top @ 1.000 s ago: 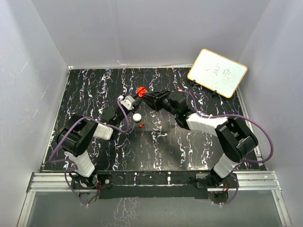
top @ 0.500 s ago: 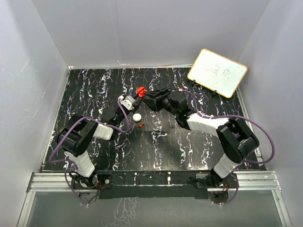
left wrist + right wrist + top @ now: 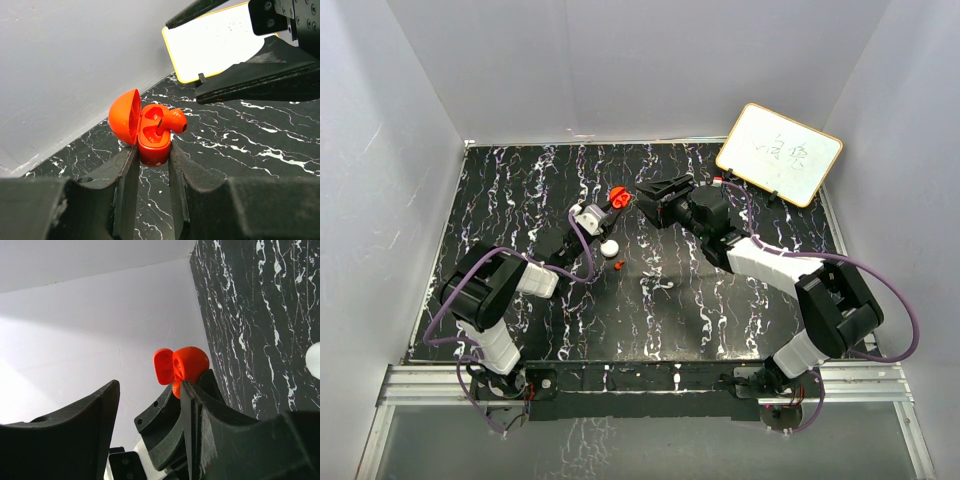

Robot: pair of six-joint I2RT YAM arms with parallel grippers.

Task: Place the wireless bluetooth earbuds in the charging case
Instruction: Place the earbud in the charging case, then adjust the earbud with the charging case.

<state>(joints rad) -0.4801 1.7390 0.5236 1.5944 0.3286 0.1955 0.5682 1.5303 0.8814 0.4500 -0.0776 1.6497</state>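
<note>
I see left gripper (image 3: pixel 154 152) pinching charging case (image 3: pixel 149 140) upright, hinged open; earbud (image 3: pixel 172 120) pokes out, long axis toward right gripper (image 3: pixel 642 193), its fingers spread.

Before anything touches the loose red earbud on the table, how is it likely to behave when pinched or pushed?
The loose earbud is tiny beside the white disc, so it is probably very light and may skid at a nudge. Its twin in the charging case looks rounded and glossy, so this one may also roll or slip out of a pinch.
</note>
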